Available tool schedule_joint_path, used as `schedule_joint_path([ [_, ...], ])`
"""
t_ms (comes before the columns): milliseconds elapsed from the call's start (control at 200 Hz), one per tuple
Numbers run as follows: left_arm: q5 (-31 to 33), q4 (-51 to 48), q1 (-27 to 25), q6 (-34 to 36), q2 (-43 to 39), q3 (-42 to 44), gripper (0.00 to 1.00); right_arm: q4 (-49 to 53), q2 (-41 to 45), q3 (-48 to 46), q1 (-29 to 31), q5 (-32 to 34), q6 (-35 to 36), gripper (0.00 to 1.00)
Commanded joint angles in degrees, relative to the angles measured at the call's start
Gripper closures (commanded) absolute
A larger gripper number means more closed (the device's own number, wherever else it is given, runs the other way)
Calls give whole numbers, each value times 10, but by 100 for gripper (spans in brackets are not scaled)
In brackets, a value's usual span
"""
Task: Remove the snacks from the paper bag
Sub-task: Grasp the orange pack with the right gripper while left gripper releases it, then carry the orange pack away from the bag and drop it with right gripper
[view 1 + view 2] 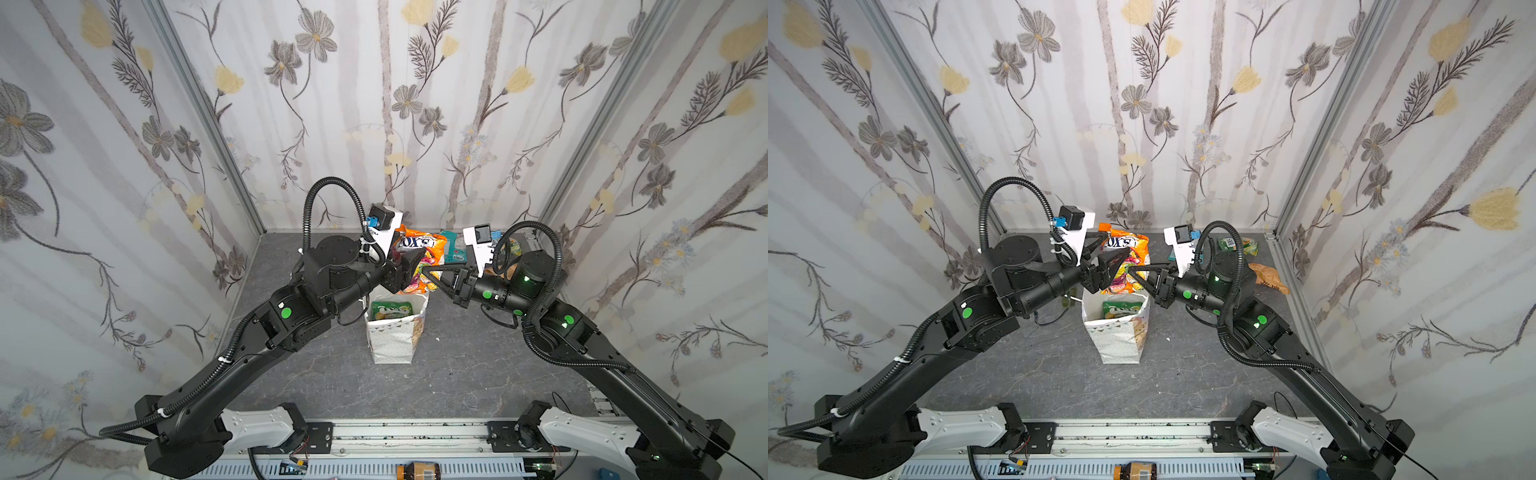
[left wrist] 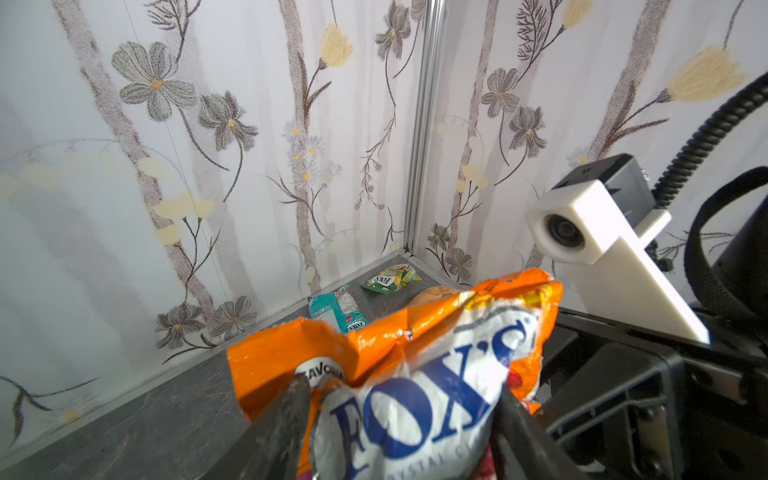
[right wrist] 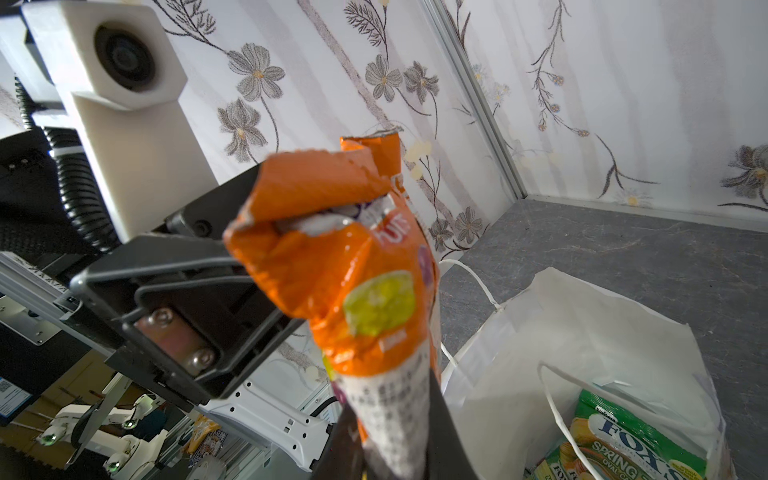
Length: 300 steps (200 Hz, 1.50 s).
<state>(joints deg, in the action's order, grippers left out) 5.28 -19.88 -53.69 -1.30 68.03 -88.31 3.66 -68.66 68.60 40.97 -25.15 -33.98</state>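
An orange Fox's packet (image 1: pixel 419 253) (image 1: pixel 1125 257) hangs above the white paper bag (image 1: pixel 395 345) (image 1: pixel 1121 345), which stands upright on the grey table. My right gripper (image 1: pixel 427 271) (image 1: pixel 1134 271) (image 3: pixel 395 415) is shut on the packet's printed lower edge (image 3: pixel 345 266). My left gripper (image 1: pixel 1106 254) (image 2: pixel 403 395) stands open, one finger on each side of the packet (image 2: pixel 415 374). A green Fox's packet (image 1: pixel 390 309) (image 1: pixel 1121 309) (image 3: pixel 623 440) sits inside the bag (image 3: pixel 582 332), whose cord handles hang loose.
At the back right corner of the table lie a teal packet (image 1: pixel 453 246) (image 2: pixel 334 307), a green-yellow packet (image 1: pixel 1239 245) (image 2: pixel 390 279) and a tan pouch (image 1: pixel 1268 276). Flowered walls close in three sides. A rail runs along the front edge (image 1: pixel 395 436).
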Motion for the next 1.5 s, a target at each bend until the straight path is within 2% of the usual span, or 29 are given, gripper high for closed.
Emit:
schedule_joint_path([
  [0, -21, 14, -3, 13, -11, 7, 20, -70, 2, 13, -12, 14, -3, 100],
  [180, -45, 4, -7, 26, -27, 20, 7, -72, -1, 26, -59, -3, -19, 100],
  [380, -57, -31, -13, 38, -38, 30, 0, -79, -11, 31, -140, -32, -29, 100],
  [779, -26, -101, -17, 33, -70, 85, 0, -117, -72, -30, -313, -116, -39, 100],
  [989, -3, -131, -17, 20, -88, 114, 0, -125, -174, -41, -380, -189, 2, 100],
  [1114, 14, -145, -16, 15, -90, 115, 0, -121, -245, -34, -409, -205, 21, 100],
  [1264, 41, -148, -18, 5, -96, 117, 0, -87, -323, -7, -422, -213, 55, 100],
  [1494, 60, -149, -18, -13, -107, 120, 0, -60, -433, 28, -426, -238, 64, 100],
])
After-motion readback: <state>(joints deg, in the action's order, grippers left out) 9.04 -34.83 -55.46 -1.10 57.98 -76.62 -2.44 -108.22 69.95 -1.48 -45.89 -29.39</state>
